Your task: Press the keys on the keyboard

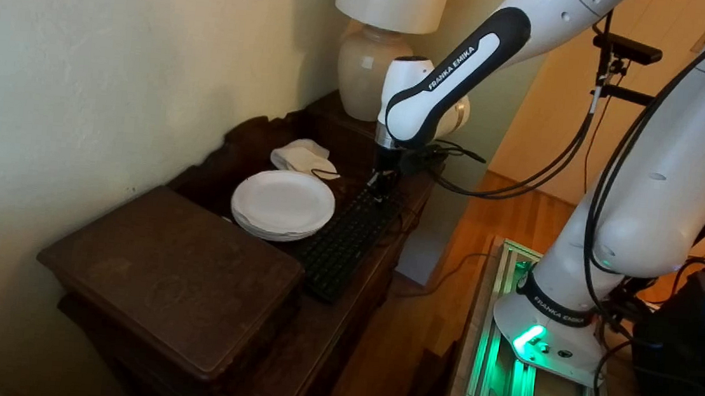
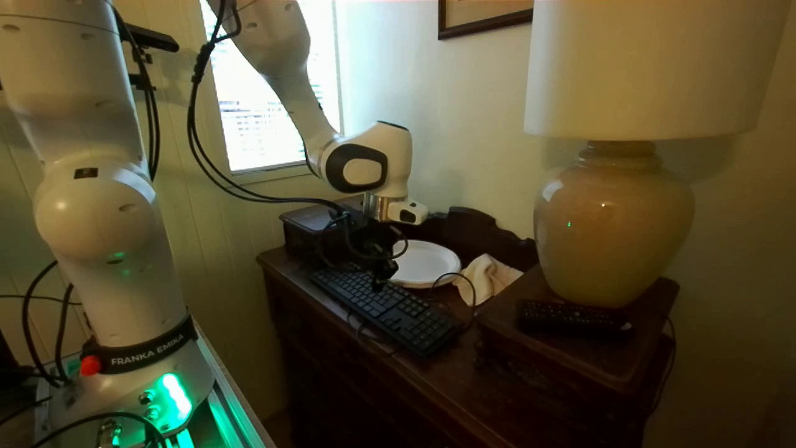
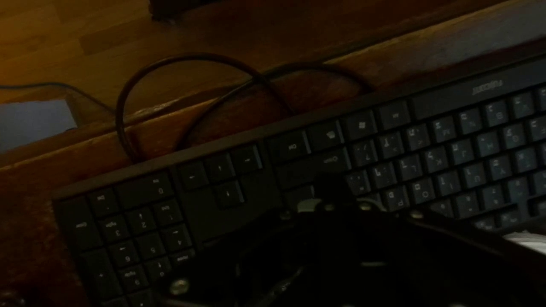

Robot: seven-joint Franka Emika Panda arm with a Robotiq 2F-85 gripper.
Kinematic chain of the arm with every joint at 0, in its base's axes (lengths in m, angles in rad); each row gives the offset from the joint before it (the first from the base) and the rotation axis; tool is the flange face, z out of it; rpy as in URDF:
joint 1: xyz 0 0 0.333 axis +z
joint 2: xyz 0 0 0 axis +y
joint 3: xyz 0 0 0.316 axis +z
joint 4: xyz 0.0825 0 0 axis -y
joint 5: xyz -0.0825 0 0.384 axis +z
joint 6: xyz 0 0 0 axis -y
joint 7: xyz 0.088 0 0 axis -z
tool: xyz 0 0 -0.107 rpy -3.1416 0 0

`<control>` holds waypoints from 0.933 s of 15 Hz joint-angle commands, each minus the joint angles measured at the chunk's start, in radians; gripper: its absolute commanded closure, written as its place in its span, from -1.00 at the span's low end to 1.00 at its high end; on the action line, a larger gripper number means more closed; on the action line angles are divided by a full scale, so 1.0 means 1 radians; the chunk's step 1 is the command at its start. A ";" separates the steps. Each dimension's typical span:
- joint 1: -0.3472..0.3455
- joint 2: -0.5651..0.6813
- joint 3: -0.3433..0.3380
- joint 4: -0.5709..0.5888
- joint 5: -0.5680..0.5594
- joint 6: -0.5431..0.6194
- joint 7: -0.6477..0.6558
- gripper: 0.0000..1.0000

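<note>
The long black keyboard [image 1: 343, 243] lies on the dark dresser, and it also shows in an exterior view [image 2: 429, 330]. In the wrist view the keyboard [image 3: 232, 218] fills the middle, with its rows of dark keys [image 3: 410, 169] and their pale lettering upside down. My gripper [image 3: 335, 187] is shut, its dark fingertips together and empty. The tips are over the keys at the right-hand Shift and Enter area. In both exterior views the gripper [image 1: 380, 193] [image 2: 379, 280] points down at the keyboard. I cannot tell whether the tips touch a key.
White plates [image 1: 283, 203] sit right beside the keyboard, with a pale cloth [image 1: 305, 157] behind them. A lamp [image 2: 612, 230] and a remote [image 2: 572, 318] stand on a raised dresser end. A cable [image 3: 192, 55] loops over the dresser's front edge. A raised wooden box [image 1: 174, 272] is at the opposite end.
</note>
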 commanded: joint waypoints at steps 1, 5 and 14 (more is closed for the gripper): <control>-0.007 0.079 0.006 0.048 0.059 0.027 -0.054 1.00; -0.018 0.126 0.004 0.086 0.057 0.033 -0.052 1.00; -0.028 0.218 0.016 0.153 0.057 0.019 -0.063 1.00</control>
